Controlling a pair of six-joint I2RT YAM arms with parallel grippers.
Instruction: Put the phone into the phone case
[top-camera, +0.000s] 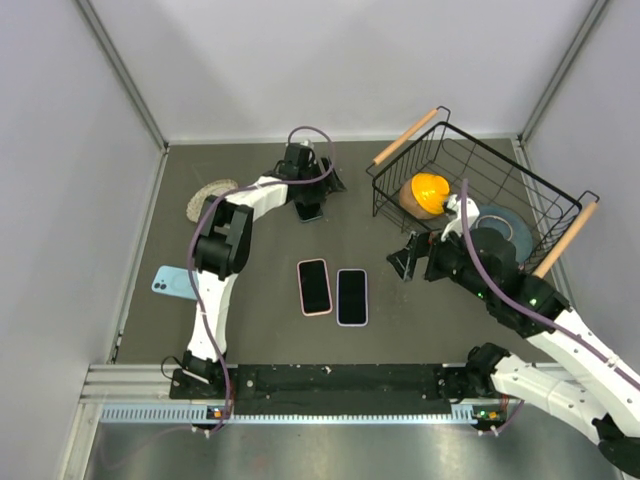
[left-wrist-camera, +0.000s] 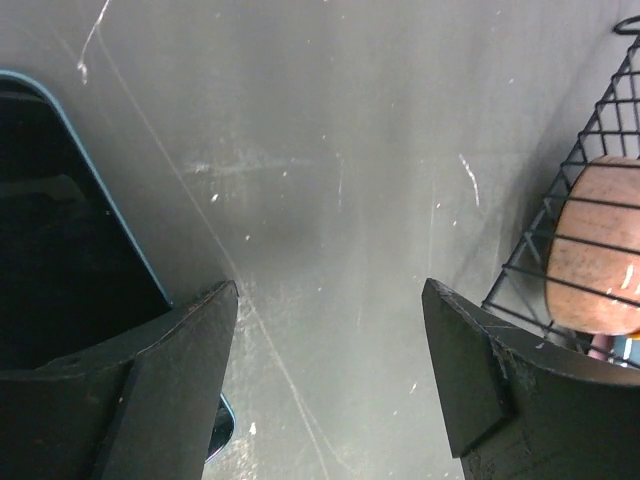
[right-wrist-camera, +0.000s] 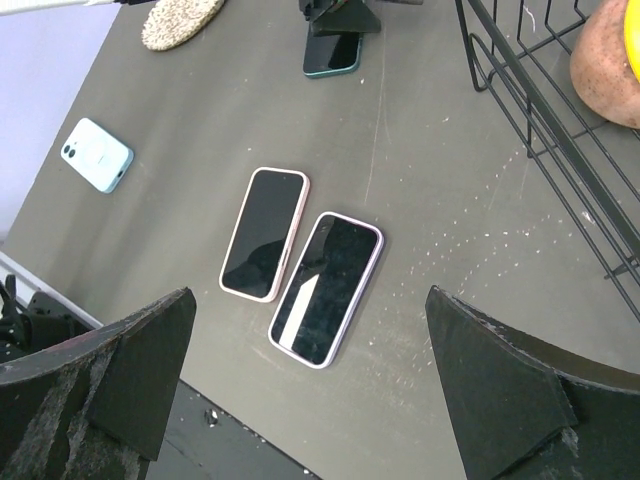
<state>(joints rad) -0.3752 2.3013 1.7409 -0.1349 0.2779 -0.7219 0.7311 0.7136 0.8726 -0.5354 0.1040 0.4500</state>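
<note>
At the tabletop's left edge a light-blue case lies back up, its camera cutout showing; any writing is too small to read. Farther back, past a woven coaster, the left pincer stands open and empty, with a teal-edged phone partly under one finger. Mid-table, a pink-cased phone and a lilac-cased phone lie side by side, screens up. The right pincer hangs wide open, gripping nothing, near a wire basket.

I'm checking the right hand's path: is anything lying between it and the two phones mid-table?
Nothing visible does: only table lies between the open right hand and the pink-edged phone and purple-edged phone; the wire basket sits aside.
</note>
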